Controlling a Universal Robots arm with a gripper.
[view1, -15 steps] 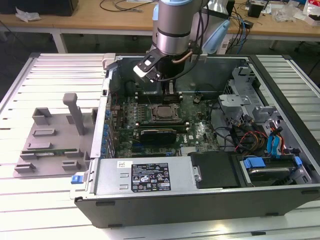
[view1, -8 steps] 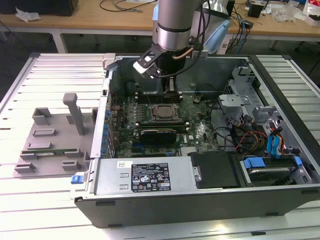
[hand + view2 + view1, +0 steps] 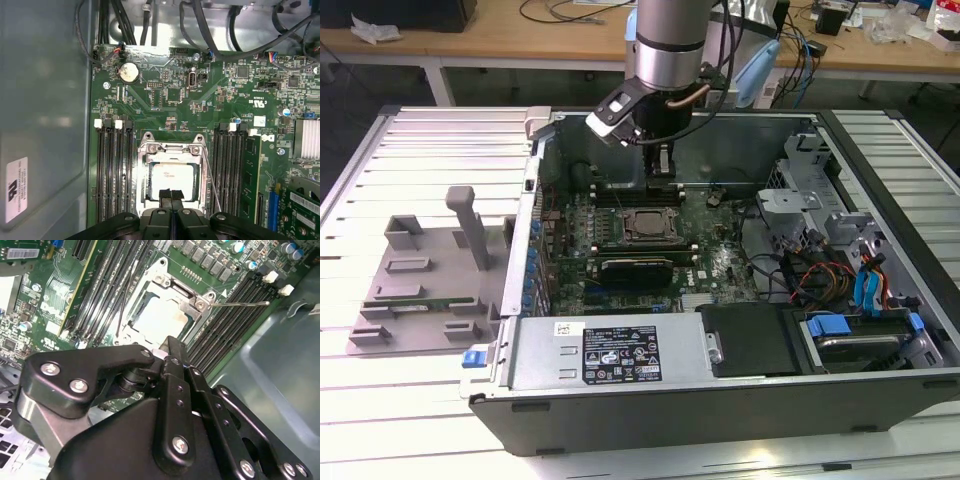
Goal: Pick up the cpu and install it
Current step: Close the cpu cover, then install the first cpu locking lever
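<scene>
A slatted metal table (image 3: 440, 140) carries an open computer case (image 3: 720, 410), which lies on its side with its inside facing up. On the table at the exterior view's left, just beside the case, sits a grey moulded fixture (image 3: 420, 280) with an upright post. The robot arm (image 3: 670, 40) comes down from above into the far part of the case, over the green motherboard (image 3: 710, 265) that covers the case floor. Banks of black memory slots (image 3: 115, 170) run along both sides of the square socket (image 3: 172, 148) in the first wrist view, and a thin wire lever (image 3: 212, 185) slants away from one corner of the socket's metal frame, across the neighbouring slots. The cpu (image 3: 172, 177) lies flat inside that socket, its pale silvery lid showing through the opening of the frame in both wrist views. The gripper (image 3: 171, 196) hangs just above the near edge of the socket, and its two black fingers (image 3: 165, 197) are pressed together tip to tip with nothing between them. I cannot tell whether the tips touch the cpu or the frame. A round coin battery (image 3: 129, 73) sits on the board farther from the socket, near the case wall.
</scene>
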